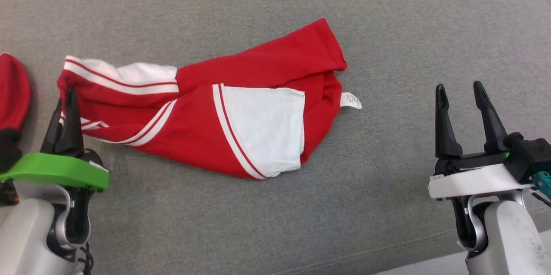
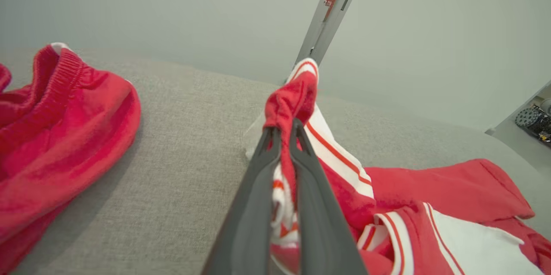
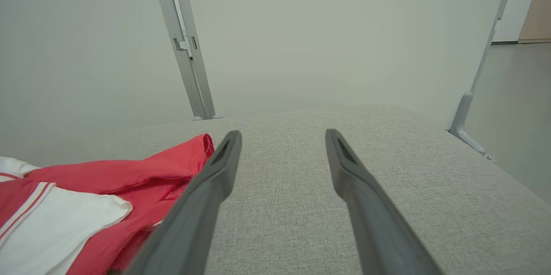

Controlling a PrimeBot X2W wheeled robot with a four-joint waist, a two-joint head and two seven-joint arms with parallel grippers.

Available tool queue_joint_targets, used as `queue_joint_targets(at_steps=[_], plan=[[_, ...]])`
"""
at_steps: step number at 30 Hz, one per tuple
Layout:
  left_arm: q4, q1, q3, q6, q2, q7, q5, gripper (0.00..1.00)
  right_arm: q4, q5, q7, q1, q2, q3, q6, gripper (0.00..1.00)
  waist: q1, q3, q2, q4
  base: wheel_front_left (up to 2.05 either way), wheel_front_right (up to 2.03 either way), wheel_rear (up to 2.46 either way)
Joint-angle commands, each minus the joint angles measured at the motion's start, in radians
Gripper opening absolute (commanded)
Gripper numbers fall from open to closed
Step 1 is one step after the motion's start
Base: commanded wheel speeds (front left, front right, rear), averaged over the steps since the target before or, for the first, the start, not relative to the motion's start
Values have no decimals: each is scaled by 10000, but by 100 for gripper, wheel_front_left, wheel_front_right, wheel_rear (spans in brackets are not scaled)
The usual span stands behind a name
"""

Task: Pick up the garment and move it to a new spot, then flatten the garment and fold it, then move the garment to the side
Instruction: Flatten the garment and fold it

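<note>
The red-and-white garment (image 1: 241,111) lies crumpled on the grey cushion (image 1: 387,202), sprawling from 9 o'clock to 1 o'clock across the head view, with its white label (image 1: 351,100) poking out toward 3 o'clock. The left gripper (image 1: 68,94), at 8 o'clock, has its jaws pressed together on the striped end — a bunch of red cloth is pinched between them. The right gripper (image 1: 460,88), at 4 o'clock, stands spread — well apart from the garment. Another red cloth (image 1: 13,90) lies at the 9 o'clock edge.
</note>
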Motion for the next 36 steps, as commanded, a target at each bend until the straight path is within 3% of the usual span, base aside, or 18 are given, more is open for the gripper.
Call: queue_joint_targets(at_steps=[1,2,12,19,25,29,36], plan=[[143,194,82,-72,-152,-32,311,28,3,-67,-7,-73,-20,13,-10,100,0,-34,0,309,0,0,0],[240,225,149,-55,-238,-32,516,100,3,-78,-5,-90,-23,38,-10,100,0,-51,0,336,0,0,0],[-362,430,13,918,-971,-33,4218,100,15,-189,-5,80,-21,177,-10,100,0,-184,0,302,0,0,0],[603,-501,-548,839,-1080,603,4760,100,17,-201,-7,-28,-21,298,-10,100,0,-82,0,144,0,0,0],[2274,-1907,-630,1071,-687,1316,5268,100,60,-178,-5,-210,-18,507,-10,100,0,314,0,-31,0,0,0],[3271,-2639,-610,750,-563,2224,5010,100,58,-179,-5,-336,-20,515,-10,100,0,584,0,-105,0,0,0],[4110,-3131,-624,-536,-432,3553,4163,100,38,-213,-6,-364,-21,462,-10,100,0,761,0,-166,0,0,0]])
